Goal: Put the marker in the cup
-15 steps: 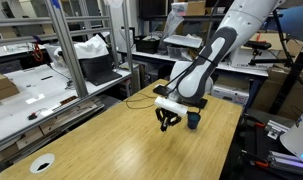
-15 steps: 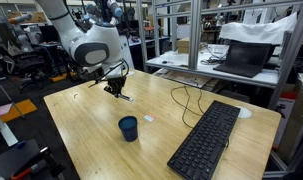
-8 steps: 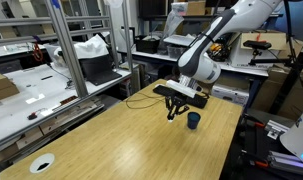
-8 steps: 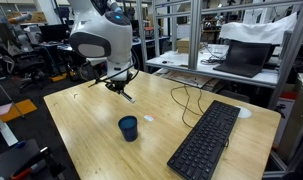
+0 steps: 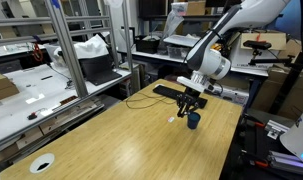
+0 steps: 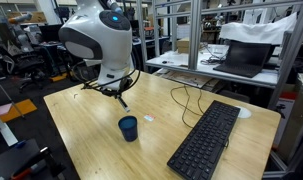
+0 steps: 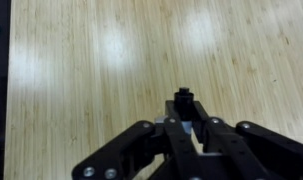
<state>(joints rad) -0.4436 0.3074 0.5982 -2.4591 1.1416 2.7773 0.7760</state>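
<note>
My gripper is shut on the marker, a thin dark stick with a lighter tip, and holds it above the wooden table. In an exterior view the gripper holds the marker up behind the cup. The small dark navy cup stands upright on the table, just beside and below the gripper. In the wrist view the jaws are closed round the marker's dark end over bare wood. The cup is out of the wrist view.
A black keyboard lies near the table's edge, with a dark cable and a tiny white blob beside it. A white disc with a dark centre sits at a table corner. Shelving and desks surround the table.
My gripper has lifted with the marker in it and moved across the table toward the cup. The cup has not moved.
</note>
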